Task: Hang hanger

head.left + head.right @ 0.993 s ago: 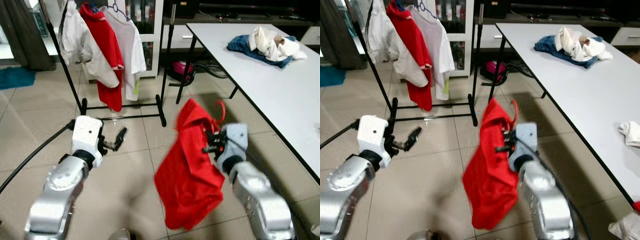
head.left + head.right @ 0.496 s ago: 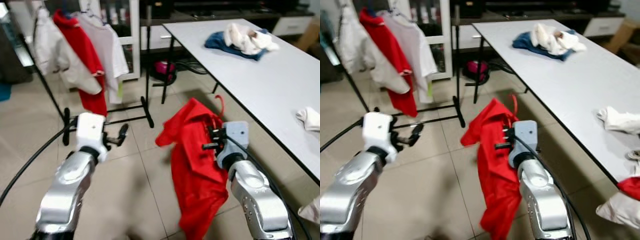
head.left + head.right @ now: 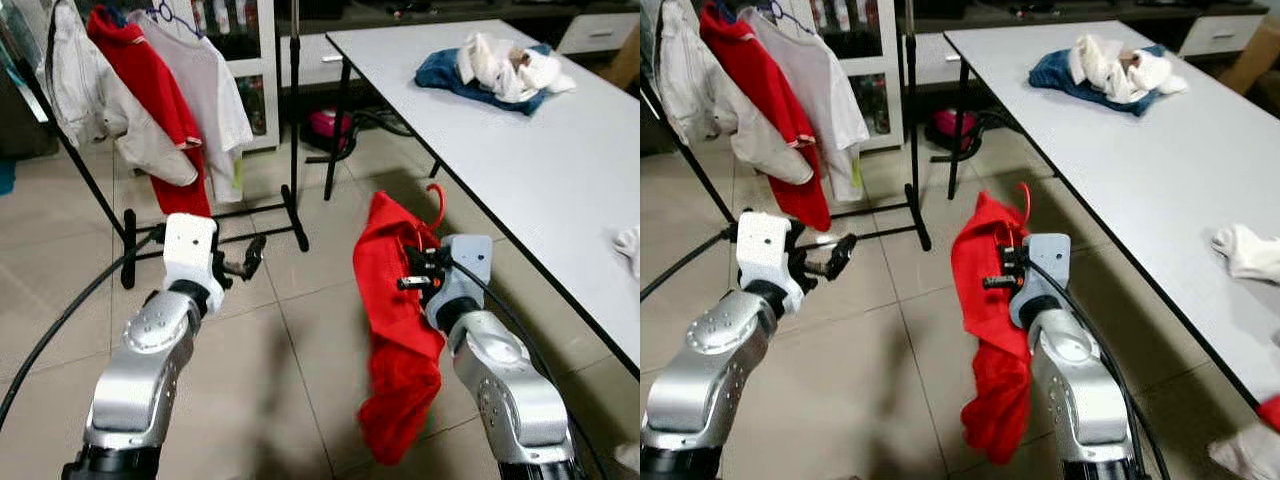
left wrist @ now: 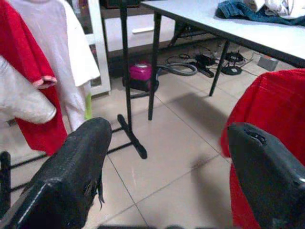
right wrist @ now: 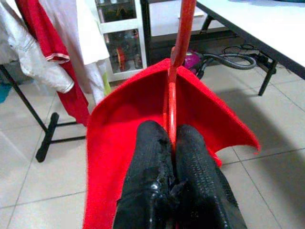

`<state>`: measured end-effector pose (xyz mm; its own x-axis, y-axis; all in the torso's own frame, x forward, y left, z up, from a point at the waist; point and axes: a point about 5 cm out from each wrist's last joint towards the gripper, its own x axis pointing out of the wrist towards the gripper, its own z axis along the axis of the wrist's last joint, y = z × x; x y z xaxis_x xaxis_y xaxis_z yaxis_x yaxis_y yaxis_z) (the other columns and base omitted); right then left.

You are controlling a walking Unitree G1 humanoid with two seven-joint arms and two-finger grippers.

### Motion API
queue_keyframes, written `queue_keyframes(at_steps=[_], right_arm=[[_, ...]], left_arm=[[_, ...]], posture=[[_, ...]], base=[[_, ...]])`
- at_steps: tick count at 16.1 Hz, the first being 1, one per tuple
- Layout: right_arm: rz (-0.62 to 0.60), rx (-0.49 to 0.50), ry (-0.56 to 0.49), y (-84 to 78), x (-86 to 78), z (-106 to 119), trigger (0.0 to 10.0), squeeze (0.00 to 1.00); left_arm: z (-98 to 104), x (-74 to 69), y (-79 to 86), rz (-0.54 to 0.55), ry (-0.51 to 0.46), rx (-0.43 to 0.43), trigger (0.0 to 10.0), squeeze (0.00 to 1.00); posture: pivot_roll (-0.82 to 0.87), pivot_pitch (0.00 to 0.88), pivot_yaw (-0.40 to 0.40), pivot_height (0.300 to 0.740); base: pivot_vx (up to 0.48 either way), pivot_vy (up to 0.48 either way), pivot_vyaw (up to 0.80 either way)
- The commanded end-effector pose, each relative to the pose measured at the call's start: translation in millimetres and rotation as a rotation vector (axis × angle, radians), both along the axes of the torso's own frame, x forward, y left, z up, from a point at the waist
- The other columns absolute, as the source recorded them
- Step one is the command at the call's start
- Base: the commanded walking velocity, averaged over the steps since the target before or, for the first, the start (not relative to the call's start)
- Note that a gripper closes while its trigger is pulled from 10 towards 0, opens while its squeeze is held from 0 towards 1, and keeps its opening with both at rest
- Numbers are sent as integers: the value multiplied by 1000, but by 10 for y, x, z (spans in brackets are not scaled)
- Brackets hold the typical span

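Right gripper (image 5: 172,143): I pinch the red hanger (image 5: 177,62) tight by its neck, so the red shirt (image 3: 395,330) hangs free off the floor.
Left gripper (image 4: 167,157): fingers wide apart, holding nothing (ready to help).
Rack (image 3: 292,110): ahead on my left, where the hanger should go.

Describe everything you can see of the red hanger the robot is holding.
The red hanger is thin and glossy, like plastic. Its hook curves up above a red shirt draped over it, hanging limp toward the tiled floor. The right gripper has its jaws shut on the neck, holding it upright beside the white table.
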<state>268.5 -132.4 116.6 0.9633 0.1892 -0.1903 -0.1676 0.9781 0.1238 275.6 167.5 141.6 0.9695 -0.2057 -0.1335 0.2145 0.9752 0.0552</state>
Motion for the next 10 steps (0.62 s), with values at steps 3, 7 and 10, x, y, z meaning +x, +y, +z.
queue_keyframes(at_steps=[3, 7, 10], right_arm=[[-105, -114, -102, -156, 60, 114, 10000, 0], [-214, -81, -171, -200, 95, 175, 10000, 0], [-197, -118, -184, -129, 113, 184, 10000, 0]], left_arm=[[30, 62, -59, -33, -12, 7, 10000, 0], [57, 108, -94, -50, -16, 1, 10000, 0], [43, 121, -114, -63, -17, 1, 10000, 0]], posture=[[-64, 23, 20, 740], [-64, 17, 35, 740], [-65, 14, 36, 740]], base=[[437, 0, 415], [437, 0, 0], [435, 0, 0]])
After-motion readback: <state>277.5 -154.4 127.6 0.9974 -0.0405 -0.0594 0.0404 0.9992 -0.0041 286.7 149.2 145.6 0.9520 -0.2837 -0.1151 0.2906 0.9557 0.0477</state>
